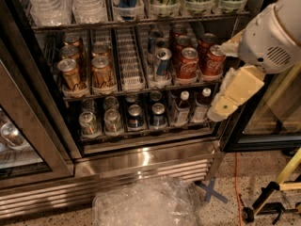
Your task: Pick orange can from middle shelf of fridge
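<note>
Dim, warm light inside fridge (pixel 141 161). Can tops on middle shelf (pixel 129 65) catch small glints. Glare band on fridge's steel base. Deep shadow along fridge's left door frame. Gripper (pixel 225 105) brightly lit before fridge's right side.

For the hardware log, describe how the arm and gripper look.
The arm is a rounded white housing with a small slotted vent. Below it at left, the gripper is a blocky cream-yellow piece with a small green dot near its tip.

floor (pixel 230 171): crumpled plastic (pixel 146 204), blue X mark (pixel 211 192) | gripper (pixel 223 106): right of middle shelf (pixel 131 91)
</note>
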`<state>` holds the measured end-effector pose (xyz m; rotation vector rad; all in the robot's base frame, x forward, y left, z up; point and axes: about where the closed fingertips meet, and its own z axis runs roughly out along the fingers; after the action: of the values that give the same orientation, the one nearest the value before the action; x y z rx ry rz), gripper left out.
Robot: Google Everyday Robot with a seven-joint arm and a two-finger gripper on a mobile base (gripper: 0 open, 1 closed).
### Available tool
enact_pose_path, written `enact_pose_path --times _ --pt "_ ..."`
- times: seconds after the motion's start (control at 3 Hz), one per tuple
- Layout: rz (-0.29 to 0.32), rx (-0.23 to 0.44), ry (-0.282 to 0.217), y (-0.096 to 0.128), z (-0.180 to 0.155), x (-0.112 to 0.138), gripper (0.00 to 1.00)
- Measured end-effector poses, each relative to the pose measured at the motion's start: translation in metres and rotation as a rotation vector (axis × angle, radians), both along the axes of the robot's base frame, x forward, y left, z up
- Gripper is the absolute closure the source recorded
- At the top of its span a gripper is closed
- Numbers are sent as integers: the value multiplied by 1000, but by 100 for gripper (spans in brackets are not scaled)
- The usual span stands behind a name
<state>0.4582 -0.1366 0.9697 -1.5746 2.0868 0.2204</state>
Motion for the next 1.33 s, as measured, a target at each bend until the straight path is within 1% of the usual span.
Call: enact_pose_path --times 0.33,0.67,1.0,1.33 --pt "9 37 -2 10 7 -3 0" --pt "9 37 -2 10 7 -3 0" --pt "38 39 -9 23 5 -6 0" --pt "63 115 -12 80 -1 -27 0"
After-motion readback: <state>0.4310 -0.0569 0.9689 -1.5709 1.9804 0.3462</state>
